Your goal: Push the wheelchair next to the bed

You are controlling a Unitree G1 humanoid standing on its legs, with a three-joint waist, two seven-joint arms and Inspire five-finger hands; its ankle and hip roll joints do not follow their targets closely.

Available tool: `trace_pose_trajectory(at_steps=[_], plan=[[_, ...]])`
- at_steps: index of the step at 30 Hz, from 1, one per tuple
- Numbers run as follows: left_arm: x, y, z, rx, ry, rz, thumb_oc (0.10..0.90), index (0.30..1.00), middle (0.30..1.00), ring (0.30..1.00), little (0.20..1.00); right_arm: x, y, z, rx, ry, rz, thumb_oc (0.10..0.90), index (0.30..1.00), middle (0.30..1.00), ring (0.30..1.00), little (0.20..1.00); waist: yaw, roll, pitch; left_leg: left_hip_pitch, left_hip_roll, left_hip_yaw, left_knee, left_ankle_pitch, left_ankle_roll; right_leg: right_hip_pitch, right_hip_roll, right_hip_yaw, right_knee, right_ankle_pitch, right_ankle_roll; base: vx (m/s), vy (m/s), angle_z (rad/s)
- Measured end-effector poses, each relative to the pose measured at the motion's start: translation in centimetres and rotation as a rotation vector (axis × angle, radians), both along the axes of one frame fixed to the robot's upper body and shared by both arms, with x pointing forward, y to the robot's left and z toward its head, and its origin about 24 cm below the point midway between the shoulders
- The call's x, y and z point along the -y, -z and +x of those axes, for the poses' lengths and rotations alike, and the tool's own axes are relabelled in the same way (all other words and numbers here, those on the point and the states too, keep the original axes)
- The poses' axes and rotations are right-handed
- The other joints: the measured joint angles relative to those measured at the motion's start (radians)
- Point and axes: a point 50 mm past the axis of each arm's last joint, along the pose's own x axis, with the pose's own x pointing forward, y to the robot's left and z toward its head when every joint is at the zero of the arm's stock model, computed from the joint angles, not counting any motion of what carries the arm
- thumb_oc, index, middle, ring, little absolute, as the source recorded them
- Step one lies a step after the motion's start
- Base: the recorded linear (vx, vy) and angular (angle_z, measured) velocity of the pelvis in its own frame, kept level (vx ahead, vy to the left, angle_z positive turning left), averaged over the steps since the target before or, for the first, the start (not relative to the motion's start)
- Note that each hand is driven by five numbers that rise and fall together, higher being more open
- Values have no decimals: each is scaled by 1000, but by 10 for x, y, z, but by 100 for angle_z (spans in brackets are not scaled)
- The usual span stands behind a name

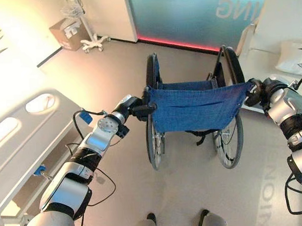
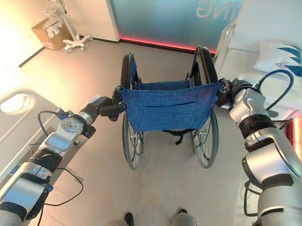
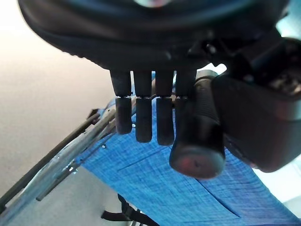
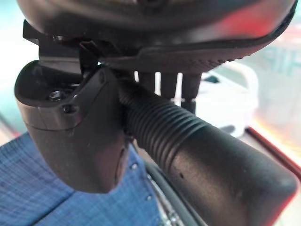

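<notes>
Room: pale glossy floor (image 1: 194, 181), teal glass wall (image 1: 187, 14) at the far end with a red strip of light along its base. Cardboard box (image 1: 67, 34) and white wheeled stand (image 1: 90, 40) in the far left corner.

Bed (image 1: 26, 128): white, along the left side, side rail with oval cut-outs. Second white bed (image 2: 290, 77) along the right side, bearing a pillow (image 2: 281, 57) with a blue pattern.

Wheelchair (image 1: 196, 108): mid-floor, between the two beds, back turned toward the camera. Blue woven fabric backrest with a stitched pocket seam; blue seat beyond it. Black frame, two large spoked wheels with black tyres and silver rims. Black strap hanging beneath the seat. Two black push handles with ribbed grips at the backrest's upper corners. Nearer the right bed than the left.

Left hand (image 1: 140, 109): at the left push handle (image 3: 197, 136); fingers (image 3: 143, 117) curled over the grip, thumb on the other side.

Right hand (image 2: 225, 92): at the right push handle (image 4: 202, 160); fingers (image 4: 167, 84) wrapped behind the ribbed grip, thumb (image 4: 75, 132) closing in front.
</notes>
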Motion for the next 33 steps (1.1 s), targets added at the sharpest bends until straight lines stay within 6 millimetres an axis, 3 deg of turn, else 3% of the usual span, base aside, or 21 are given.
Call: trace_pose_trajectory(at_steps=[1, 4, 6, 10, 12, 14, 15, 16, 18, 19, 20, 21, 22, 24, 27, 28, 29, 30, 31, 32, 33], plan=[[-1, 0, 0, -3, -2, 7, 400, 300, 300, 300, 300, -1, 2, 1, -2, -4, 1, 400, 300, 300, 300, 300, 1, -11, -7, -7, 5, 1, -7, 38, -12, 12, 4, -22, -20, -1, -9, 200, -173, 28], [-3, 6, -2, -20, -7, 12, 400, 300, 300, 300, 300, -6, 8, 1, -14, -15, -1, 400, 300, 300, 300, 300, 8, -11, -7, -49, 28, -4, 95, 35, -25, 80, 43, -53, -87, -1, -28, 268, -195, 22], [-1, 10, -8, -31, 23, 14, 400, 300, 300, 300, 300, -2, 11, -1, -36, -9, -31, 400, 300, 300, 300, 300, 38, -21, -1, -105, -6, -2, 130, -13, -86, 156, 71, -55, -213, 43, -36, 359, -181, -8], [-4, 13, -24, -63, 119, 39, 400, 300, 300, 300, 300, 5, 15, -5, -102, -7, -104, 400, 300, 300, 300, 300, 101, -8, 6, -220, -72, 36, 34, 10, -107, 275, 110, -59, -335, 45, -42, 507, -40, -34], [-13, 17, -40, -109, 175, 29, 400, 300, 300, 300, 300, 4, 17, -6, -156, -32, -149, 400, 300, 300, 300, 300, 152, 30, 15, -245, -57, 50, -61, 31, -127, 378, 142, -72, -397, 48, -24, 516, 35, -103], [-21, 31, -65, -196, 229, -14, 400, 300, 300, 300, 300, 4, 28, -7, -216, -98, -159, 400, 300, 300, 300, 300, 184, 83, -10, -265, -46, 105, 20, 24, -122, 477, 171, -65, -405, 6, 49, 507, 72, -103], [-21, 35, -72, -216, 243, -42, 400, 300, 300, 300, 300, 5, 30, -8, -234, -111, -165, 400, 300, 300, 300, 300, 189, 112, -34, -263, -52, 95, 30, 22, -71, 487, 190, -41, -384, -22, 57, 523, 44, -57], [-23, 37, -77, -231, 251, -69, 400, 300, 300, 300, 300, 3, 37, -9, -248, -125, -163, 400, 300, 300, 300, 300, 203, 102, -42, -258, -72, 62, 55, 60, -4, 487, 176, -2, -341, -68, 58, 496, 5, -7], [-21, 29, -73, -193, 258, -76, 400, 300, 300, 300, 300, 11, 39, -12, -260, -94, -157, 400, 300, 300, 300, 300, 205, 20, -48, -263, -127, 57, 41, 48, -13, 430, 169, -7, -205, -176, -54, 580, 9, 46], [-19, 23, -67, -173, 260, -72, 400, 300, 300, 300, 300, 12, 41, -13, -267, -83, -146, 400, 300, 300, 300, 300, 201, -38, -48, -267, -162, 83, 50, 25, 19, 443, 153, -3, -226, -202, -40, 474, 47, 62], [-17, 20, -65, -163, 263, -67, 400, 300, 300, 300, 300, 14, 43, -14, -269, -72, -136, 400, 300, 300, 300, 300, 204, -61, -46, -270, -174, 92, 70, 17, 35, 454, 133, -12, -222, -210, -32, 345, 55, 45], [-17, 19, -63, -157, 263, -66, 400, 300, 300, 300, 300, 13, 45, -14, -270, -66, -130, 400, 300, 300, 300, 300, 213, -72, -44, -269, -177, 97, 105, 20, 93, 458, 126, -39, -165, -197, 39, 397, 63, 24], [-17, 17, -61, -155, 264, -52, 400, 300, 300, 300, 300, 14, 47, -14, -268, -62, -129, 400, 300, 300, 300, 300, 214, -74, -41, -252, -176, 90, 111, 20, 134, 448, 119, -60, -86, -188, 49, 416, 59, 16], [-16, 15, -58, -155, 273, -33, 400, 300, 300, 300, 300, 16, 46, -15, -262, -54, -122, 400, 300, 300, 300, 300, 207, -79, -39, -231, -184, 90, 121, -1, 155, 416, 96, -59, 43, -160, 85, 353, 42, 42], [-13, 9, -52, -142, 279, 29, 400, 300, 300, 300, 300, 20, 45, -17, -257, -44, -112, 400, 300, 300, 300, 300, 196, -79, -36, -151, -198, 5, 32, 3, 157, 347, 80, -3, 235, -50, 78, 339, -114, 48], [-13, 8, -51, -142, 281, 33, 400, 300, 300, 300, 300, 21, 43, -17, -249, -44, -107, 400, 300, 300, 300, 300, 204, -74, -28, -131, -200, -25, 8, 1, 154, 339, 80, 6, 259, -58, 75, 166, -205, -10], [-12, 7, -49, -137, 278, 47, 400, 300, 300, 300, 300, 17, 32, -13, -200, -62, -103, 400, 300, 300, 300, 300, 210, -17, 7, -69, -179, -113, -42, 11, 137, 300, 92, 2, 283, -104, 5, 205, -408, -45], [-13, 0, -45, -128, 272, 63, 400, 300, 300, 300, 300, 13, 11, -8, -139, -86, -119, 400, 300, 300, 300, 300, 217, 62, 42, -46, -135, -161, -49, 5, 124, 227, 110, -7, 287, -134, -39, 180, -371, -50], [-14, -3, -44, -126, 269, 67, 400, 300, 300, 300, 300, 12, 0, -6, -109, -99, -130, 400, 300, 300, 300, 300, 219, 99, 57, -35, -115, -180, -51, 0, 115, 179, 111, -8, 276, -142, -38, 289, -605, -34], [-22, -8, -42, -117, 245, 71, 400, 300, 300, 300, 300, 5, -17, -2, -55, -131, -139, 400, 300, 300, 300, 300, 212, 143, 76, -29, -95, -205, -47, -11, 104, 87, 83, 5, 198, -128, -7, 216, -413, -2], [-25, -9, -42, -120, 236, 72, 400, 300, 300, 300, 300, 1, -20, -1, -45, -142, -140, 400, 300, 300, 300, 300, 210, 143, 83, -21, -100, -218, -48, -12, 103, 59, 55, 10, 149, -106, 24, 374, -646, 24]])
